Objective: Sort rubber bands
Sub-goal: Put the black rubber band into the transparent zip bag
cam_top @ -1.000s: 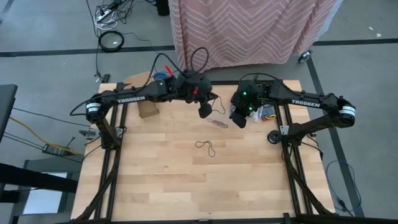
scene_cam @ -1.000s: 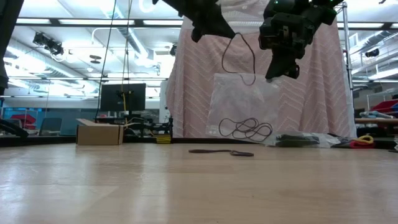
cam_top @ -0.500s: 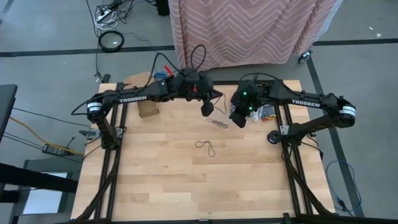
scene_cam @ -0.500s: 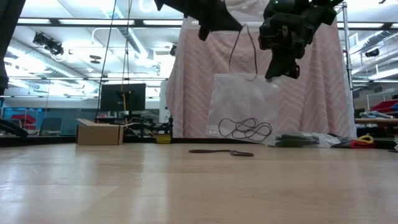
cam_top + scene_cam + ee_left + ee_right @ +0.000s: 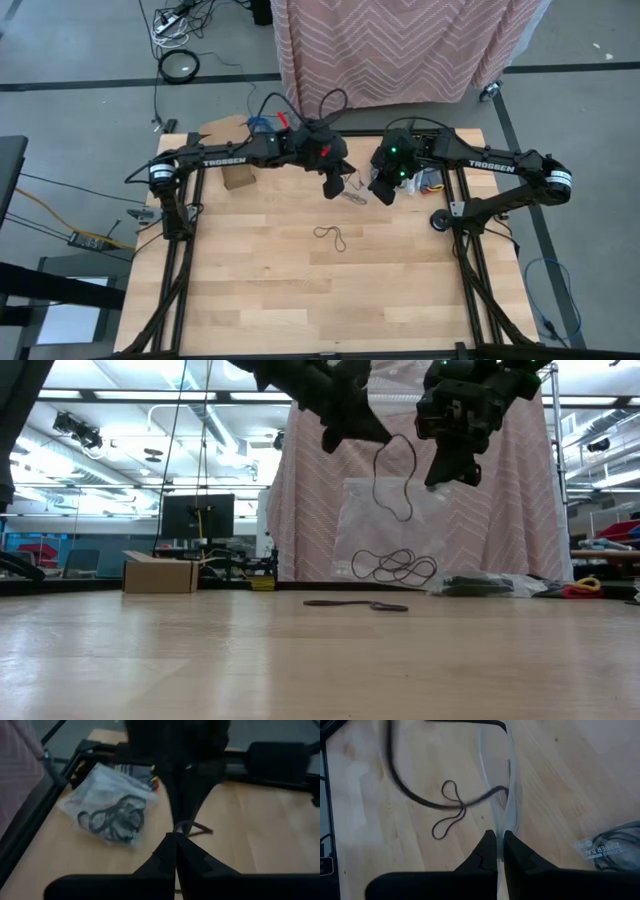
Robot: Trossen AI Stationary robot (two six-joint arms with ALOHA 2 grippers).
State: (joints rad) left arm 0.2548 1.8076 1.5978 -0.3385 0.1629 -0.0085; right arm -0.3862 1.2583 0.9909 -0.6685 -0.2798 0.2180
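Note:
My left gripper (image 5: 378,438) is shut on a large black rubber band (image 5: 398,478) that dangles beside the top of a clear plastic bag (image 5: 395,525). My right gripper (image 5: 440,480) is shut on that bag. More black rubber bands (image 5: 395,568) lie in the bag's bottom (image 5: 112,815). Whether the dangling band's lower end is inside the bag or in front of it, I cannot tell. One more black rubber band (image 5: 332,237) lies flat on the wooden table (image 5: 300,290), nearer than both grippers. My left gripper pinches the black band's upper end (image 5: 192,826) between its two shut fingertips, slanting down from the table's left. The band hangs loose and wavy below the fingers, clear of the table. My right gripper pinches the clear bag's top edge (image 5: 508,802) at one upper corner, slanting down from the right. The bag hangs spread below the fingers, its bottom low by the table.
A small cardboard box (image 5: 238,177) stands at the far left. Flat packets (image 5: 430,181) lie beside the right arm, one a zipper bag (image 5: 607,847). A pink patterned cloth (image 5: 400,50) hangs beyond the far edge. The table's near half is bare wood.
My left gripper has gone down and toward the bag's top, tipping a little, still shut on the black band. The band has swung from a plain hanging loop into a wavy shape, its lower end now below the bag's top edge. My right gripper and the bag have kept still.

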